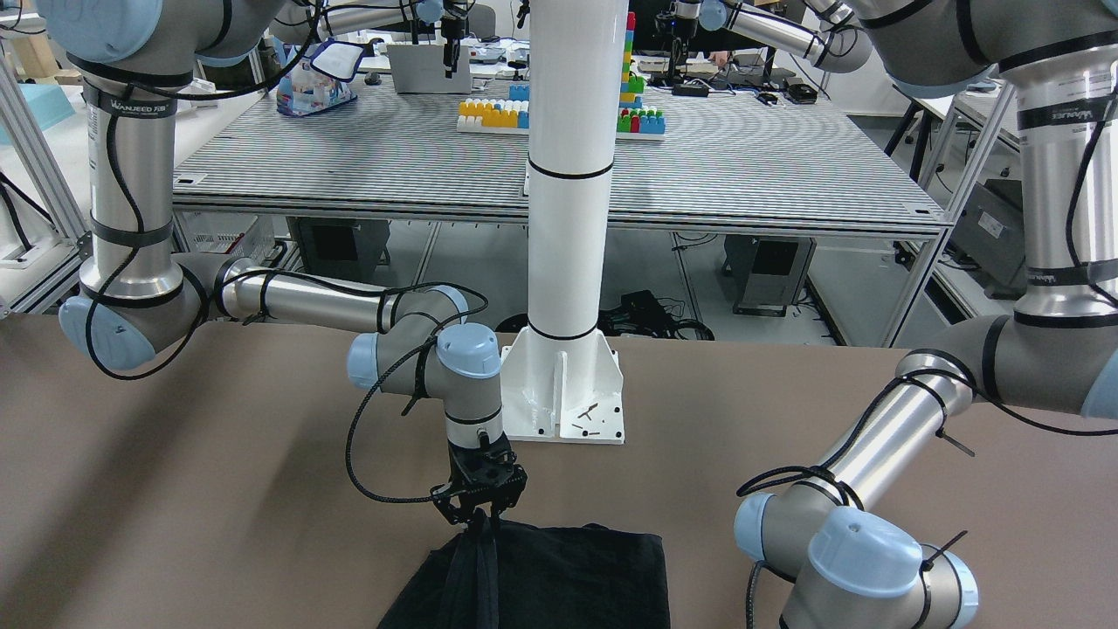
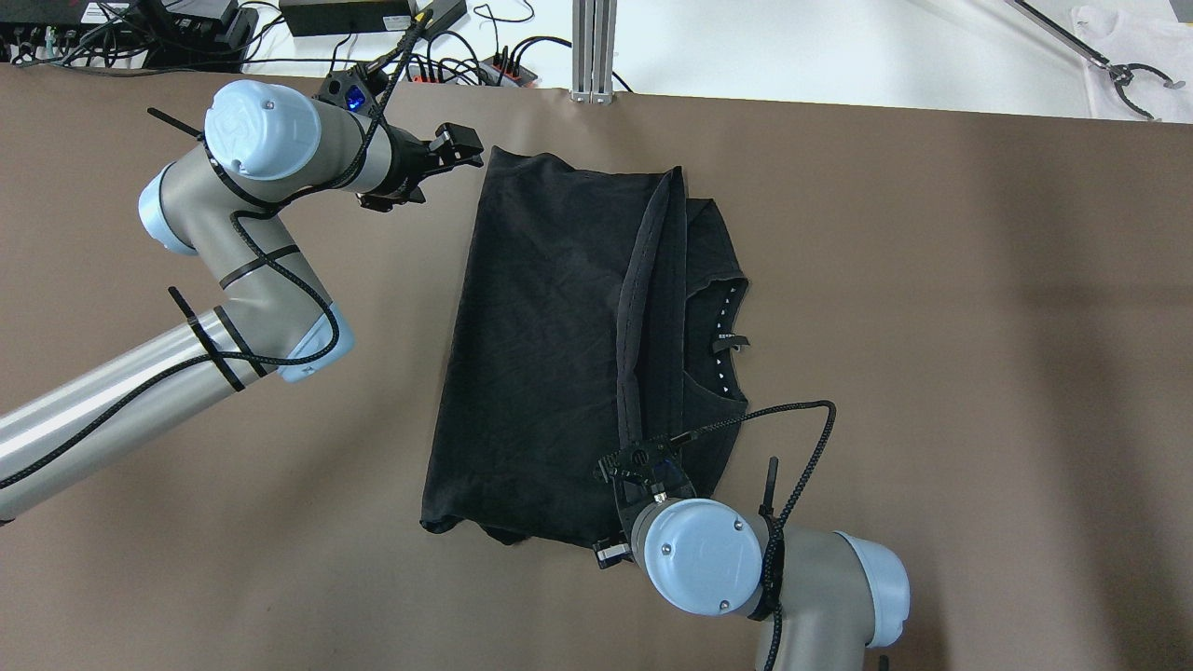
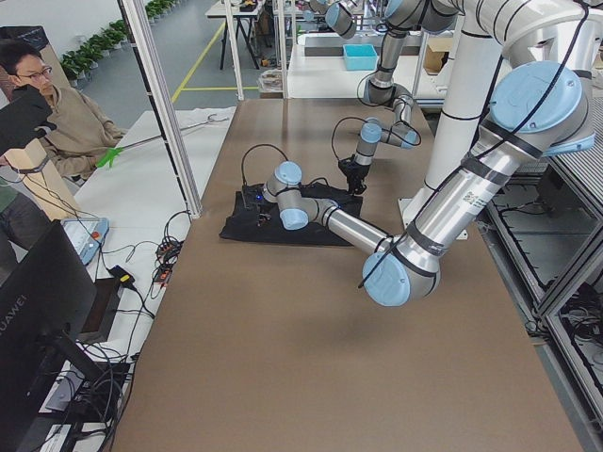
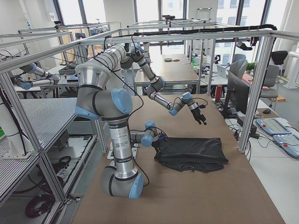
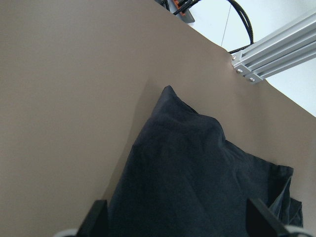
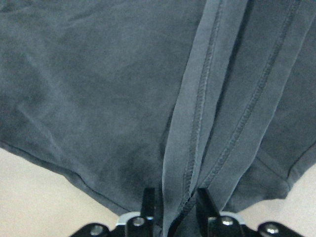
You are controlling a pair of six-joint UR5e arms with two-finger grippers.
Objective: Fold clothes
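Note:
The black garment (image 2: 541, 345) lies on the brown table, partly folded, with the collar (image 2: 722, 345) showing at its right. A hemmed edge (image 2: 643, 308) is lifted as a taut ridge across it. My right gripper (image 2: 643, 464) is closing on this hem at the garment's near edge; in the right wrist view the fingers (image 6: 148, 197) are around the hem (image 6: 197, 113). It also shows in the front view (image 1: 479, 509). My left gripper (image 2: 459, 149) is open and empty, beside and above the garment's far left corner (image 5: 170, 94), with its fingertips (image 5: 98, 215) wide apart.
The white pillar's base plate (image 1: 568, 393) stands at the table's robot side. An aluminium post (image 2: 594, 47) and cables (image 2: 466, 65) lie at the far edge. An operator (image 3: 57, 122) sits beyond the far edge. A grabber tool (image 2: 1123, 75) lies far right.

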